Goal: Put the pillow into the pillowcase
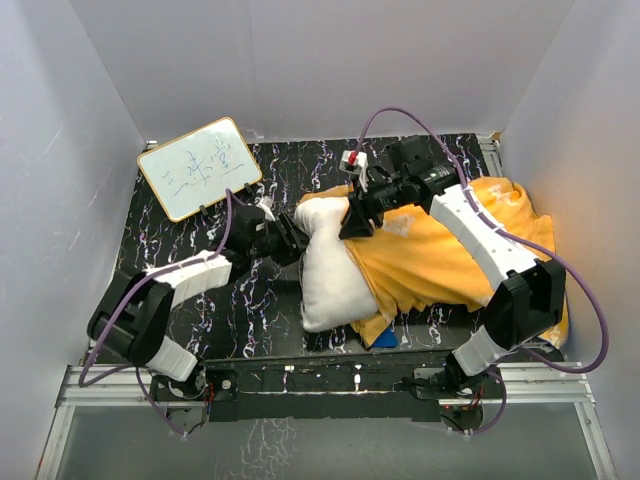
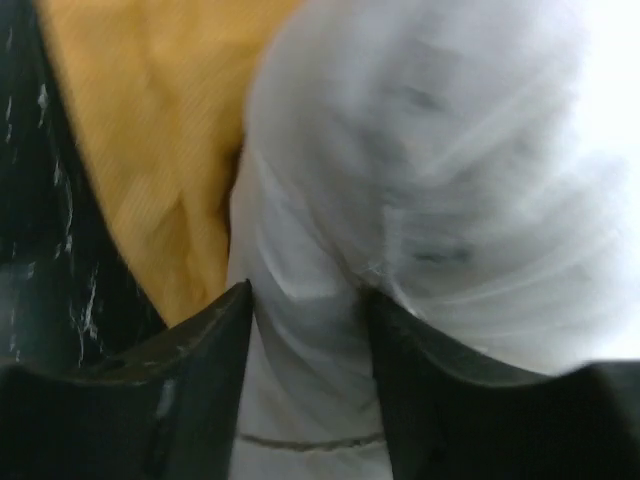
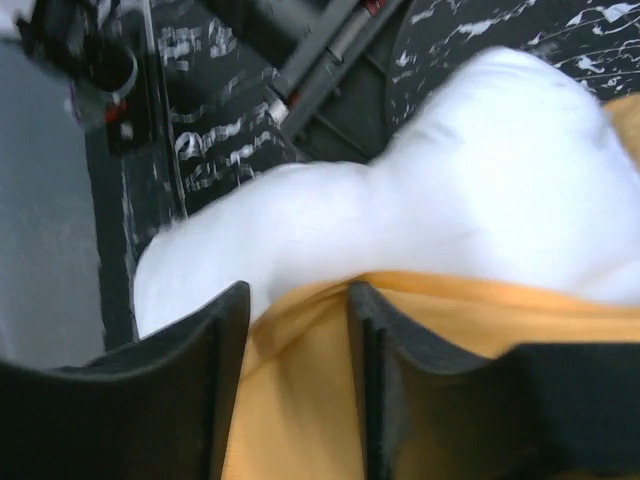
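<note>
1. While the pillowcase (image 1: 450,250) lies orange face up on the right, its mouth opens leftward.
2. The pillow (image 1: 330,285) is partly sheathed, its white end jutting left, nearer the left arm.
3. The whiteboard (image 1: 200,168) carries blue handwriting, unreadable.
4. On the left gripper (image 2: 312,300) the jaws stand apart astride the pillow's corner; on the right gripper (image 3: 300,295) they stand apart over the orange hem.

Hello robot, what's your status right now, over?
Left claw parted, astride pillow end. Right claw parted over pillowcase rim. Pillow partly in, left end sticking out. Nothing in the way.
</note>
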`<control>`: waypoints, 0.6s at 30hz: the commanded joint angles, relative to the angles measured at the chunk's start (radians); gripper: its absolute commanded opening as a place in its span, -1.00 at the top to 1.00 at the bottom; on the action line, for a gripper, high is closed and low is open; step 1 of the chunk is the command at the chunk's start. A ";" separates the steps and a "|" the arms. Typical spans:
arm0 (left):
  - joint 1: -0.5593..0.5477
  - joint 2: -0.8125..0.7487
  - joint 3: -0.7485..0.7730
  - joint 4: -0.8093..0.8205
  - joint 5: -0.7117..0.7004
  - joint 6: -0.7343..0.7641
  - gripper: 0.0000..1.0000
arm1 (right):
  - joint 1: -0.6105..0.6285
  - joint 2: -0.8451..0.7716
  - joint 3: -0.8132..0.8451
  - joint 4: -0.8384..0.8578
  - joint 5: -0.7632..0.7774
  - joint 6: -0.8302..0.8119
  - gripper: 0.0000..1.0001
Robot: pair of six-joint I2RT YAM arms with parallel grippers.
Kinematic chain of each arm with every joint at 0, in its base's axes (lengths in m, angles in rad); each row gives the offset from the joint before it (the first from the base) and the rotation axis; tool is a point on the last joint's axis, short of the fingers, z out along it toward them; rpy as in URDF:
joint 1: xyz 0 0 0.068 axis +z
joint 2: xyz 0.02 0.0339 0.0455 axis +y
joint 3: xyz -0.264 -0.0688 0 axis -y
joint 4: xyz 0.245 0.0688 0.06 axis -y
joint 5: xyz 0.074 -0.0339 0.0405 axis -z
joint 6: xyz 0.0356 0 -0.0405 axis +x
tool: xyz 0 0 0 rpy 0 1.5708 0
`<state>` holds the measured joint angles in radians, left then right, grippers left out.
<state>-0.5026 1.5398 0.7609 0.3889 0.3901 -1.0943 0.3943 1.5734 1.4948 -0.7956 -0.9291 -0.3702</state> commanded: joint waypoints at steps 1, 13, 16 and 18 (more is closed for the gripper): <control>-0.033 -0.229 -0.044 -0.206 -0.023 0.180 -0.24 | -0.085 -0.113 0.027 -0.196 -0.099 -0.293 -0.16; 0.058 -0.526 0.042 -0.562 0.098 0.384 -0.95 | -0.272 -0.386 -0.119 -0.243 -0.023 -0.344 -0.73; 0.024 -0.510 0.057 -0.499 0.207 0.394 -0.94 | -0.309 -0.415 -0.164 -0.205 0.169 -0.318 -0.77; -0.052 -0.488 0.081 -0.531 0.158 0.469 -0.95 | -0.319 -0.423 -0.221 -0.159 0.362 -0.296 -0.78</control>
<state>-0.4656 1.0317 0.7822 -0.1257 0.4419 -0.7265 0.1009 1.1618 1.3514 -1.0172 -0.8852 -0.6872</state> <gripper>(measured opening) 0.971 0.887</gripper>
